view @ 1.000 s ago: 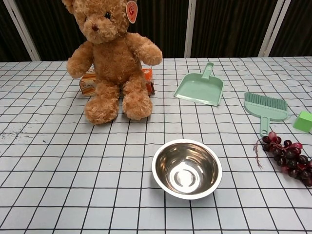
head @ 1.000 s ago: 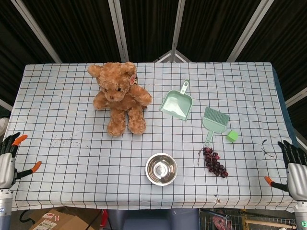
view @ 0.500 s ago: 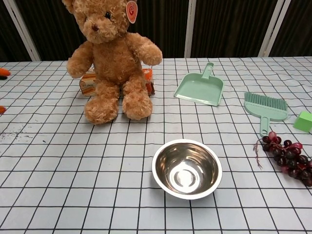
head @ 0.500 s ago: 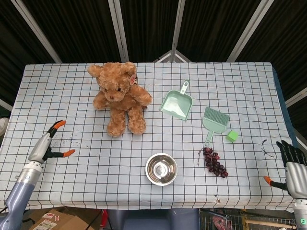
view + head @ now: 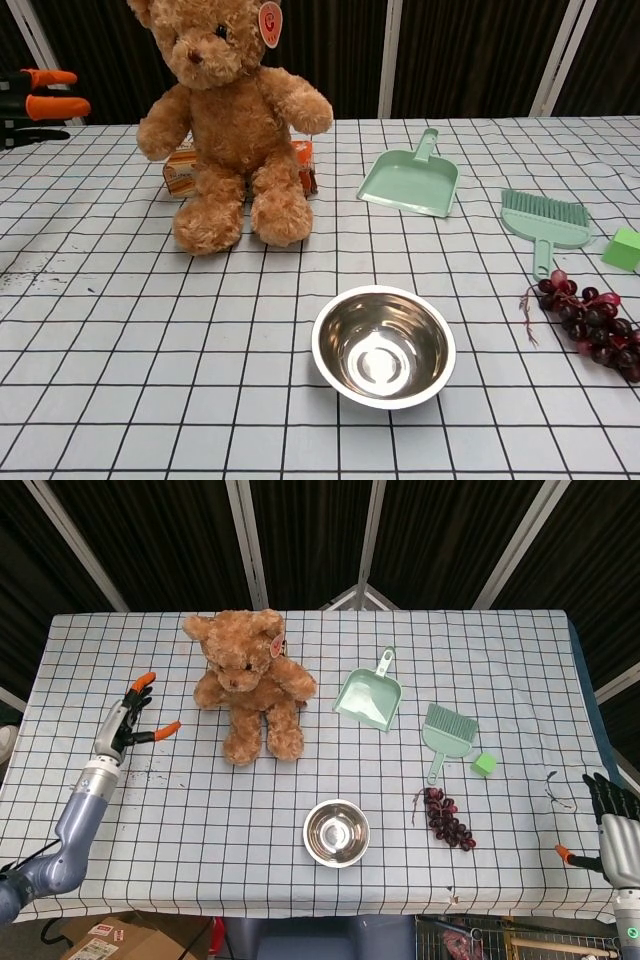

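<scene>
My left hand hovers over the left part of the table, fingers spread and empty, a little left of the brown teddy bear. In the chest view its orange fingertips and black fingers show at the left edge. The bear sits upright with a small orange box behind it. My right hand hangs off the table's right front corner, fingers apart, holding nothing. A steel bowl stands near the front centre.
A green dustpan, a green hand brush, a small green cube and a bunch of dark grapes lie on the right half of the checked tablecloth. A cardboard box sits on the floor below.
My left hand has left the table's front left corner and travelled forward and inward toward the bear. The right hand has barely shifted.
</scene>
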Robot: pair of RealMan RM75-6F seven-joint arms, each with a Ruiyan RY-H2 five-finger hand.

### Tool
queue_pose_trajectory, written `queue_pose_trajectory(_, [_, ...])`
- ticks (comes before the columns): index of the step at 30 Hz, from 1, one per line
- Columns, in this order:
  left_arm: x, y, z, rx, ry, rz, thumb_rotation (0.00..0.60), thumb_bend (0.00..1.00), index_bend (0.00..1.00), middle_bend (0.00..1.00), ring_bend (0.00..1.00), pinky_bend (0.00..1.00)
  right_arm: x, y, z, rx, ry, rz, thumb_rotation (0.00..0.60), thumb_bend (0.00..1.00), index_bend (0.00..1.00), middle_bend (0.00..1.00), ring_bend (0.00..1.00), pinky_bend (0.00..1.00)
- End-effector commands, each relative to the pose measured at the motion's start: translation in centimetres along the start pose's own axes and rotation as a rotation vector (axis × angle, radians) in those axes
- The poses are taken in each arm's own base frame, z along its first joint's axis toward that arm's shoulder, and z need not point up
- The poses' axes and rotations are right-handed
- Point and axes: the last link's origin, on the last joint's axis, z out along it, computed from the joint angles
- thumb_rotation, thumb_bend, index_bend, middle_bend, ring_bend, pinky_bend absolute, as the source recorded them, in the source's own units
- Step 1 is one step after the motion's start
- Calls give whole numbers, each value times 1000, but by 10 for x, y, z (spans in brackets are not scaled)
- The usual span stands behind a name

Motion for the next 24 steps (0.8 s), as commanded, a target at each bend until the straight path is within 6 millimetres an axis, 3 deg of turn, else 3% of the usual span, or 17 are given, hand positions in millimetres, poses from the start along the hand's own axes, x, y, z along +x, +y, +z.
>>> queue_pose_trajectory(1, [-8, 5, 23, -3, 22, -54, 600, 214, 132, 0, 0, 0, -2, -1, 1, 1, -7, -5, 600, 125, 0, 0, 0, 0])
queue_pose_trajectory(11, [-37, 14, 55, 44, 2, -31, 600, 297, 190, 101, 0, 0, -5, -4, 5, 3, -19, -17, 600, 126, 0, 0, 0, 0])
queue_pose_trajectory(24, [-52, -3, 73, 117, 52, 8, 600, 402, 297, 239, 0, 0, -6, -1, 6, -9, -24, -17, 600, 126, 0, 0, 0, 0])
